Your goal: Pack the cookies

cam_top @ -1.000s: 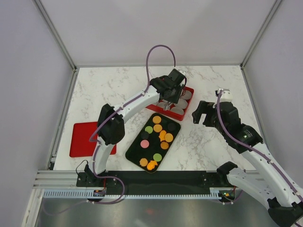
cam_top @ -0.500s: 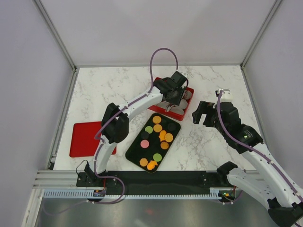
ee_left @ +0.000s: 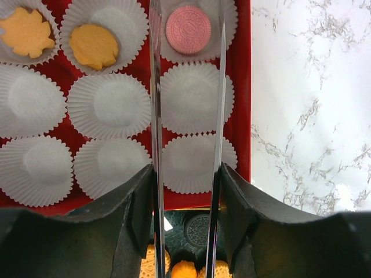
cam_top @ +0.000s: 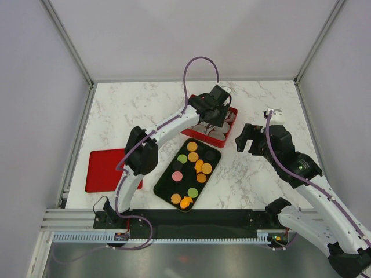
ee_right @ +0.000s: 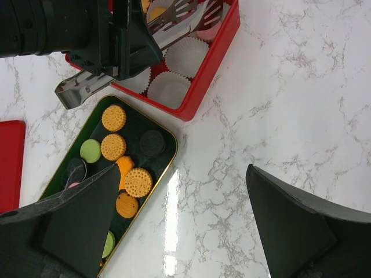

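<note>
Several cookies [cam_top: 197, 165], mostly orange with some green, pink and dark, lie on a black tray [cam_top: 165, 186]. My left gripper [ee_left: 186, 174] is half open, holding metal tongs [ee_left: 155, 87] over a red box [cam_top: 233, 123] of white paper cups. The tong blades stand apart with nothing between them, and a pink cookie [ee_left: 188, 29] lies in the cup by their tips. Two orange cookies [ee_left: 94, 45] sit in cups further left. My right gripper [ee_right: 182, 174] hangs open and empty over the marble, to the right of the tray.
A flat red lid [cam_top: 107, 169] lies at the table's left. Several paper cups [ee_left: 109, 104] in the box hold nothing. The black tray sits just in front of the red box, with the left arm [cam_top: 165, 127] reaching over it.
The left gripper has shifted slightly farther over the red box, and the tong blades have spread apart. The right arm has not moved.
</note>
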`<state>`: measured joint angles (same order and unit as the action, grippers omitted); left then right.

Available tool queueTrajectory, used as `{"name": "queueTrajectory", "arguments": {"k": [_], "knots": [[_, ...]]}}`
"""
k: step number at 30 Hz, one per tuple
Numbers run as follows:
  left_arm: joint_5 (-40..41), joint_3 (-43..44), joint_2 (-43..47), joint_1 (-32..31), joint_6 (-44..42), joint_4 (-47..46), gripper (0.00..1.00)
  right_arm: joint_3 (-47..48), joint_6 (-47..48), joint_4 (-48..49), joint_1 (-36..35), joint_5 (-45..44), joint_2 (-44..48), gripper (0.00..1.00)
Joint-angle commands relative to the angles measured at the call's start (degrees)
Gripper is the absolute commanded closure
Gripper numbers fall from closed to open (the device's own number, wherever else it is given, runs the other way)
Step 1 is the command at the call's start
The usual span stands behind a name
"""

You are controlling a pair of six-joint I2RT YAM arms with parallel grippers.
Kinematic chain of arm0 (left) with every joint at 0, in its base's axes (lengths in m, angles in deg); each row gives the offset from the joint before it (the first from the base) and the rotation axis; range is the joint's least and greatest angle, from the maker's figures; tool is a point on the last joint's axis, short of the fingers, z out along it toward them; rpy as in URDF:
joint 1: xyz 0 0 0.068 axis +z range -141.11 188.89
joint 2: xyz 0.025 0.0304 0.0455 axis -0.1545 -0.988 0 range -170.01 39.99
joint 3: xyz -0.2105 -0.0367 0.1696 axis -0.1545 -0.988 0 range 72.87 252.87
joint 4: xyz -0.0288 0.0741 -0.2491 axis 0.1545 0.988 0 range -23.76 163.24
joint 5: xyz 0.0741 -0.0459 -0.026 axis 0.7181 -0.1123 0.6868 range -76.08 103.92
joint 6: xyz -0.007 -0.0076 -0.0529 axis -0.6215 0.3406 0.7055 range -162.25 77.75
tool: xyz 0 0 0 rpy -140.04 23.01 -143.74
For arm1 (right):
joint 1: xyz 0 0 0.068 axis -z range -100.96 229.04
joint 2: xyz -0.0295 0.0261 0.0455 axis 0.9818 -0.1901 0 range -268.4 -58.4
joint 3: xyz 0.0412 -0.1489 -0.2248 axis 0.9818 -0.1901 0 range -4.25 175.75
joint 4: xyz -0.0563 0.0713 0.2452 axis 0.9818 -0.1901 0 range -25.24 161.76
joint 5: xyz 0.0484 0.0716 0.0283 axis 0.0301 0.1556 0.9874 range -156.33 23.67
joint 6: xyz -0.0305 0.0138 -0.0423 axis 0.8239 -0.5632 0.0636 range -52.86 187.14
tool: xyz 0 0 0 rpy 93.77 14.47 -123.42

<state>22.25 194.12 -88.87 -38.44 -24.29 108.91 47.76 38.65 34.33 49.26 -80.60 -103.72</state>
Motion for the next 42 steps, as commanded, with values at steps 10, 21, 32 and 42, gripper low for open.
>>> {"name": "queueTrajectory", "arguments": {"k": [10, 21, 32, 42], "knots": [[0.1, 3.2, 1.15, -0.13, -2.49, -2.77, 0.45, 1.25, 0.19, 0.17, 0.07, -0.77, 0.41, 0.02], [2.56, -6.8, 14.68, 1.19, -0.73, -2.69, 0.46, 0.9, 0.01, 2.1, 0.07, 0.55, -0.56, 0.02], [1.68, -34.48, 37.79, -0.56, 1.03, -1.81, 0.48, -0.68, 0.36, 7.46, 0.07, 2.4, -4.51, 0.02], [-0.16, -59.71, 55.9, -9.26, 5.24, 1.18, 0.48, -1.12, 1.07, 9.83, 0.07, 2.31, -7.41, 0.02]]}}
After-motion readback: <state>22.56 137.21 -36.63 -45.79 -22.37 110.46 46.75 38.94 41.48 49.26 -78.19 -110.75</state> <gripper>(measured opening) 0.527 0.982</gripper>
